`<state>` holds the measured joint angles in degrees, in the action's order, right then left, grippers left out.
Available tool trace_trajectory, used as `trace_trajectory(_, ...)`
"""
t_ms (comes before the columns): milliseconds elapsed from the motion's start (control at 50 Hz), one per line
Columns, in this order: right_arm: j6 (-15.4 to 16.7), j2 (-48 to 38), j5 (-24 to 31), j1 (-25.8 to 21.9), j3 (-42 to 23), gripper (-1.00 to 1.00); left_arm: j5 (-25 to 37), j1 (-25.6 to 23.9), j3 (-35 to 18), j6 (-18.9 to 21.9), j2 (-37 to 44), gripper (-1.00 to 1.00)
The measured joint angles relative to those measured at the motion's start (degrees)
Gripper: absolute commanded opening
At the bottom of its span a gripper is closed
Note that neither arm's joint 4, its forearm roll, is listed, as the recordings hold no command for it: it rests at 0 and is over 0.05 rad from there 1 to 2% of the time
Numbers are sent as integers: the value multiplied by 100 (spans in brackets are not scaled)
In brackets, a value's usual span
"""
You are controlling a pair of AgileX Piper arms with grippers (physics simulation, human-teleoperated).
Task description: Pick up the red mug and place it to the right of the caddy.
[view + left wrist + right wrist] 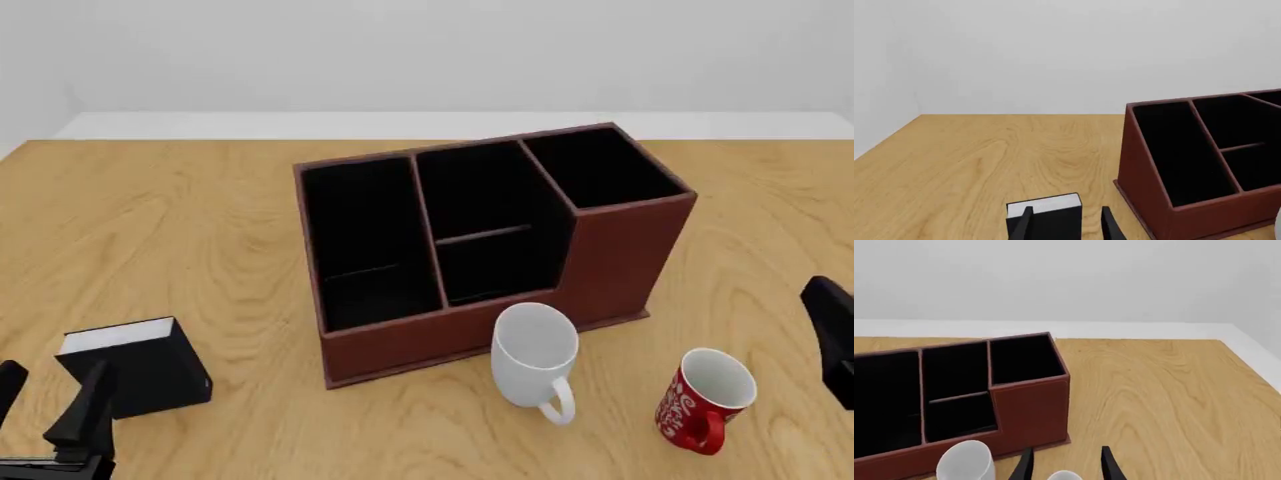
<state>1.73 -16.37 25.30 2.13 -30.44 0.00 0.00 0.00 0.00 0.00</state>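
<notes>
The red mug (705, 398) with white marks stands upright on the table, in front of the caddy's right end and right of the white mug. The reddish-brown caddy (487, 245) stands mid-table; it also shows in the left wrist view (1151, 185) and the right wrist view (1031, 410). My right gripper (834, 345) is at the right edge, apart from the red mug; in its wrist view it (1066, 465) is open and empty, and a pale rim (1064, 475), apparently the mug's, shows low between the fingers. My left gripper (47, 400) is open and empty at the front left.
A plain white mug (534, 352) stands upright in front of the caddy, close to the red mug; it also shows in the right wrist view (967, 460). A small black box with a white top (134, 365) lies just ahead of my left gripper (1066, 225).
</notes>
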Motion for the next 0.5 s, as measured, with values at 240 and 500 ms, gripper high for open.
trace_trajectory(240, -102, -695, 621, -51, -332, 100, 0, 0, 0, 0, 0, 100)
trace_trajectory(500, -437, -993, 791, -253, -89, 100, 0, 0, 0, 0, 0, 100)
